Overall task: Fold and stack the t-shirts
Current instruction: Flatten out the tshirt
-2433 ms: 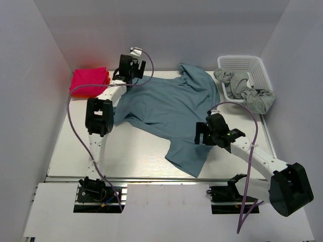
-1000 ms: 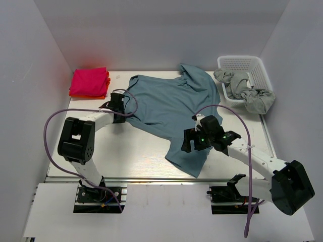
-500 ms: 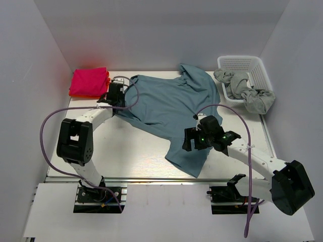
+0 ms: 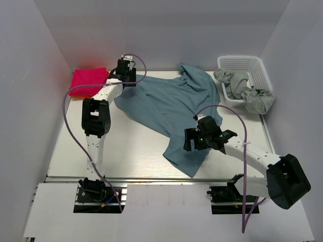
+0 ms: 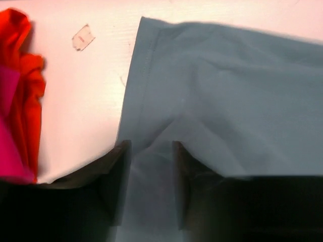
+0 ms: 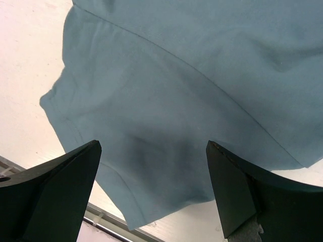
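Observation:
A teal-blue t-shirt (image 4: 171, 108) lies spread diagonally across the table, a sleeve near the front edge. My left gripper (image 4: 124, 75) is at the shirt's far-left corner. In the left wrist view its fingers (image 5: 120, 174) stand a little apart, and teal cloth (image 5: 222, 101) runs between and under them. My right gripper (image 4: 193, 141) hovers wide open over the shirt's near sleeve and holds nothing. A folded pink t-shirt (image 4: 89, 80) lies on an orange one (image 5: 28, 96) at the back left. Grey t-shirts (image 4: 250, 93) spill from the basket.
The white lattice basket (image 4: 241, 63) stands at the back right by the wall. A small paper scrap (image 5: 83, 37) lies on the table between the pink stack and the teal shirt. The table's front rail (image 6: 106, 224) runs just beyond the shirt's sleeve.
My left gripper moved from the shirt's left edge toward the back-left corner, closing and then parting its jaws; the shirt's left edge shifted a little. The right gripper stayed almost still.

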### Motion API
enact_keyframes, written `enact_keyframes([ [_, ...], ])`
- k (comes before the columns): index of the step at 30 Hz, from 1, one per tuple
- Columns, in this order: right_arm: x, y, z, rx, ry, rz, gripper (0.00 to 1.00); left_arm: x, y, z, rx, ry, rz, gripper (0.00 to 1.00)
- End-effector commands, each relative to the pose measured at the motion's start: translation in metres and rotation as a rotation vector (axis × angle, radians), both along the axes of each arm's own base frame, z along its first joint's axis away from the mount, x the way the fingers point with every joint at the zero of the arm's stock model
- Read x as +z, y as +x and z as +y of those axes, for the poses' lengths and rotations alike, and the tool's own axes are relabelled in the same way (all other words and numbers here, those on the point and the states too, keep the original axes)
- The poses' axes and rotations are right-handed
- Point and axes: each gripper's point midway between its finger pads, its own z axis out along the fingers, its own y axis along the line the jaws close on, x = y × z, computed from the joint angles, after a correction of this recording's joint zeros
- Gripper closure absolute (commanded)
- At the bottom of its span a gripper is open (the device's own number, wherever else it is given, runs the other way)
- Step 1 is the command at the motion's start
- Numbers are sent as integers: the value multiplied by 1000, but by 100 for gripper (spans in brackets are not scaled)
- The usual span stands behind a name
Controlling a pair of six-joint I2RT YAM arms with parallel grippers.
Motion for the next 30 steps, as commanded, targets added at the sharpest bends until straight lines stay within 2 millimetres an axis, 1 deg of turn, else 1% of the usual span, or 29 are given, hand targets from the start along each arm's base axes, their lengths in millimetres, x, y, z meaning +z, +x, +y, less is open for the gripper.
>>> enact_keyframes([
  [1,15,12,5,-20,12,-33,10,-6,-6,13,-6,9,103,21],
  [2,16,12,5,-22,13,-35,10,-6,-11,13,-5,10,111,12],
  [3,16,12,5,-22,13,-32,10,-2,-11,20,5,7,94,2],
  [4,17,12,5,-22,15,-33,10,-7,-18,21,14,-4,94,0],
  [5,18,11,7,-14,25,-31,10,-1,-23,21,19,-13,82,0],
  [6,18,9,7,-15,28,-23,10,23,-28,25,18,-29,39,0],
  [7,15,6,8,-10,30,-12,10,12,-42,26,40,-49,70,0],
  [8,14,3,13,14,47,-3,10,16,-48,26,49,-64,59,0],
  [9,12,4,15,11,56,3,10,35,-55,27,53,-78,20,0],
  [10,10,5,18,13,67,2,10,13,-72,21,17,-101,66,0],
  [11,6,1,20,20,78,21,10,17,-70,15,-3,-136,26,0],
  [12,0,2,21,13,77,37,10,1,-81,7,-32,-176,57,0],
  [13,0,3,23,10,87,38,10,-2,-83,-3,-55,-202,60,0],
  [14,-6,1,23,4,78,59,10,-9,-84,-8,-66,-223,78,0],
  [17,-16,1,20,-54,64,101,10,-34,-94,-26,-110,-256,150,0],
  [18,-25,-1,14,-82,42,125,10,-46,-96,-31,-119,-276,180,0],
  [19,-29,-4,11,-108,32,145,10,-57,-105,-39,-151,-316,215,0],
  [20,-34,-1,4,-152,5,150,10,-66,-110,-41,-160,-325,240,0],
  [21,-38,-5,-1,-183,-12,173,10,-70,-114,-43,-158,-337,254,0],
  [22,-47,-5,-9,-217,-51,188,10,-84,-122,-41,-144,-341,290,0],
  [23,-52,-6,-18,-272,-81,205,10,-90,-129,-41,-131,-346,316,0],
  [24,-55,-7,-24,-301,-101,217,10,-103,-144,-40,-122,-353,365,0],
  [25,-58,-8,-28,-321,-114,227,10,-112,-154,-40,-109,-367,398,0],
  [26,-62,-9,-37,-358,-128,233,10,-110,-162,-42,-113,-385,408,0],
  [27,-64,-11,-40,-399,-122,246,10,-122,-185,-39,-110,-388,459,0],
  [29,-63,-7,-52,-448,-135,231,10,-124,-204,-36,-69,-406,478,0],
  [30,-61,-5,-59,-477,-142,226,10,-124,-227,-31,-46,-390,502,0],
])
